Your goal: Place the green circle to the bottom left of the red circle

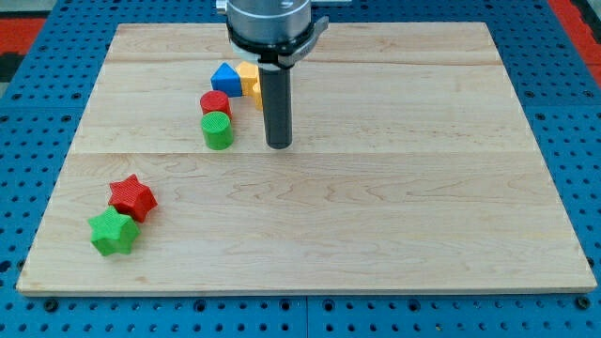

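Note:
The green circle (217,130) stands on the wooden board (376,225), left of centre, touching the red circle (215,103) just above it. My tip (278,145) rests on the board a short way to the right of the green circle, not touching it. The rod rises from there to the arm at the view's top.
A blue triangular block (226,78) and a yellow block (251,83) sit just above the red circle, beside the rod. A red star (131,197) and a green star (114,232) lie together near the board's bottom left. Blue pegboard surrounds the board.

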Controlling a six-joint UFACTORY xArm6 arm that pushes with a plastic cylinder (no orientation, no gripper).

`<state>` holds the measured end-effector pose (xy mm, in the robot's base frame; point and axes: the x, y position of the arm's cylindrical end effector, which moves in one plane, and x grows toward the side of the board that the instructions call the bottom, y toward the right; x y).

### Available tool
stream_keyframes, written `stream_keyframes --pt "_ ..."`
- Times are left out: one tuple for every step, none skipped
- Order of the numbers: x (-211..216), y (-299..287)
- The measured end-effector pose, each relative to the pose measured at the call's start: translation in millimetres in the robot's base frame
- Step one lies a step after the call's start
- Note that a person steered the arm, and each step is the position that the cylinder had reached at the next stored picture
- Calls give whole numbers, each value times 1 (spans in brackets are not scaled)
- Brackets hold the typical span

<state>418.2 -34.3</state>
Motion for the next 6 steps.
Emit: stream_keyframes --pt "-9 -40" --pt "-46 -43" --pt "-27 -46" --pt "-18 -64" --pt "-14 -64" --pt "5 -63"
